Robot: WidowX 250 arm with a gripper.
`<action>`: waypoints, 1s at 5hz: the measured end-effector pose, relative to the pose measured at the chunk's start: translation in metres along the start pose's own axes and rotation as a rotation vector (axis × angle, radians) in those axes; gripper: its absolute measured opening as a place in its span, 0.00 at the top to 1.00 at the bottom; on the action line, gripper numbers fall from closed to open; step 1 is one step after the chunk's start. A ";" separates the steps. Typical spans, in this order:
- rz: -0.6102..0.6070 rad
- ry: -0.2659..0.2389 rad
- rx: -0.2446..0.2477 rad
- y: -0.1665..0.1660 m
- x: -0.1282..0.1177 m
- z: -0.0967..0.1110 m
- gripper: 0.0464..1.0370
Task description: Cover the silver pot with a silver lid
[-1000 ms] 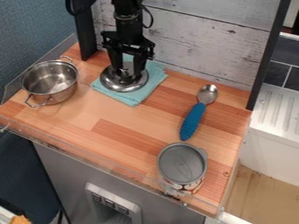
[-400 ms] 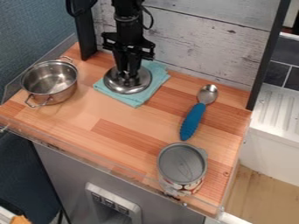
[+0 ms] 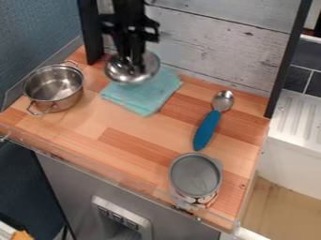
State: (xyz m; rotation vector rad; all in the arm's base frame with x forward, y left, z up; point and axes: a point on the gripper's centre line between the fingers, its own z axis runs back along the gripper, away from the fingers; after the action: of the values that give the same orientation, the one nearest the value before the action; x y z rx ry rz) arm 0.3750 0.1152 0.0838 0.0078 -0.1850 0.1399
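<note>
- The pincer hangs near the top of the view, left of the middle, pointing down; it is narrow, its two fingers drawn in around the middle of the silver lid.
- The silver lid is right at the pincer's tips and just below them, held off the counter, its round shiny face spreading out on both sides of the fingers.
- The silver pot stands upright to the left of the pincer in the view and lower down, well apart from it. Its top is uncovered, and the lid is not touching it. One loop handle is at its back, the other at its front.
- The teal cloth lies on the counter below the pincer and the lid in the view, a little to the right; the lid hides part of its back end.
- The spoon lies to the right of the pincer and lower in the view, metal bowl toward the back, blue handle toward the front.
- The can, with a grey top, stands upright farthest down and to the right from the pincer, near the counter's front edge, just beyond the spoon's handle end.
- The wooden counter spreads out below the pincer, and the pale plank panel rises behind it.
</note>
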 end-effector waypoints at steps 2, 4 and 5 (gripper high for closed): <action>0.144 0.058 0.035 0.065 -0.044 0.000 0.76; 0.238 0.069 0.069 0.106 -0.062 0.000 0.76; 0.236 0.081 0.086 0.110 -0.063 -0.004 0.76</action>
State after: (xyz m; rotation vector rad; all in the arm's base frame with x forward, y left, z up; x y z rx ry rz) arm 0.2989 0.2157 0.0676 0.0663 -0.0989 0.3826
